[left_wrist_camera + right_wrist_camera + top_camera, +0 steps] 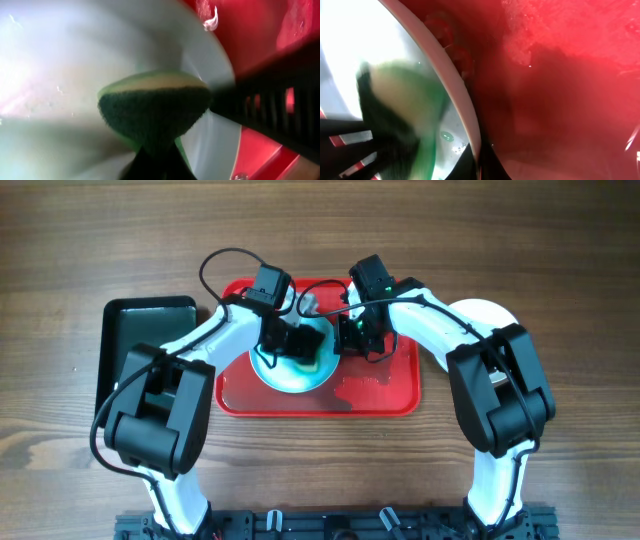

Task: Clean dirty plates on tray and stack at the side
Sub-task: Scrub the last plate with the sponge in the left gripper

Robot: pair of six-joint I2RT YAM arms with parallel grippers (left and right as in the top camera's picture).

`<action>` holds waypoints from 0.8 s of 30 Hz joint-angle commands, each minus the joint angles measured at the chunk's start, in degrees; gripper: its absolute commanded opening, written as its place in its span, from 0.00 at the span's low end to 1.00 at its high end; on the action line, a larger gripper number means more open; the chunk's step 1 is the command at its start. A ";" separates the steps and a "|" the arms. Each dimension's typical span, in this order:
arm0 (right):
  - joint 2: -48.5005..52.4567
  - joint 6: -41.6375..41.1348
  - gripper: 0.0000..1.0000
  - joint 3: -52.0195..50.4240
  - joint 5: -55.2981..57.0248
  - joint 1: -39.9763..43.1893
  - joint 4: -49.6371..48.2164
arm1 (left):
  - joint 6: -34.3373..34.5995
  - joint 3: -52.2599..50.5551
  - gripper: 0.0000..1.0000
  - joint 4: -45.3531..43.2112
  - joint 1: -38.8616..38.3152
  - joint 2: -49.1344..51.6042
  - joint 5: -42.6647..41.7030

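White left arm (215,337) bowed inward, pincer (159,161) clamping sponge (155,112) (on plate (290,380)).

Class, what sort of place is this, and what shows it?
Probably a robot test bench, not a kitchen: wooden table, two robot arms on a black rail, one red tray with a plate.

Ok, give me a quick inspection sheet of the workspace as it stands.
Surface: wooden table, no spill seen on the wood.
Job's things: red tray, wet and foamy; plate on it, green smear showing; second plate on the table at right, partly behind the right arm.
Clutter: black tray left of the red tray.
Grippers: left gripper jaws shut on a sponge against the plate; right gripper jaws shut on the plate's rim.
Cables: black cable loops above the left wrist.
Surroundings: nothing seen.
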State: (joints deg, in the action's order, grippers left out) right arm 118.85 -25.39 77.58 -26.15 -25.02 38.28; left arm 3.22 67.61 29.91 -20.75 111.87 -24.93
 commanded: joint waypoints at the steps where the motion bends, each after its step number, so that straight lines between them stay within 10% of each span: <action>1: 0.96 1.20 0.04 -0.46 -4.81 -0.79 -0.15 | 19.65 -0.28 0.04 -6.73 0.00 1.38 24.50; 4: 0.96 1.18 0.04 -0.46 -4.74 -0.79 -0.17 | 27.28 -0.28 0.04 -5.90 0.00 1.38 41.31; 8: 0.96 0.76 0.04 -0.46 -4.35 -0.79 -0.28 | 26.32 -0.28 0.04 9.79 -0.02 1.38 36.13; 15: 0.96 0.79 0.04 -0.46 -4.37 -0.79 -0.31 | -3.04 -0.26 0.04 14.73 -0.02 1.38 -9.11; 20: 0.96 0.79 0.04 -0.46 -4.37 -0.79 -0.31 | 6.56 -0.26 0.04 -1.53 0.04 1.38 -5.62; 24: 0.96 0.76 0.04 -0.46 -4.35 -0.79 -0.31 | 22.91 -0.26 0.04 -6.91 0.04 1.38 20.63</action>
State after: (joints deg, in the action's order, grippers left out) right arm 119.04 -24.43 77.38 -29.98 -25.56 37.89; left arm 13.37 67.44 24.36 -20.67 112.36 -24.08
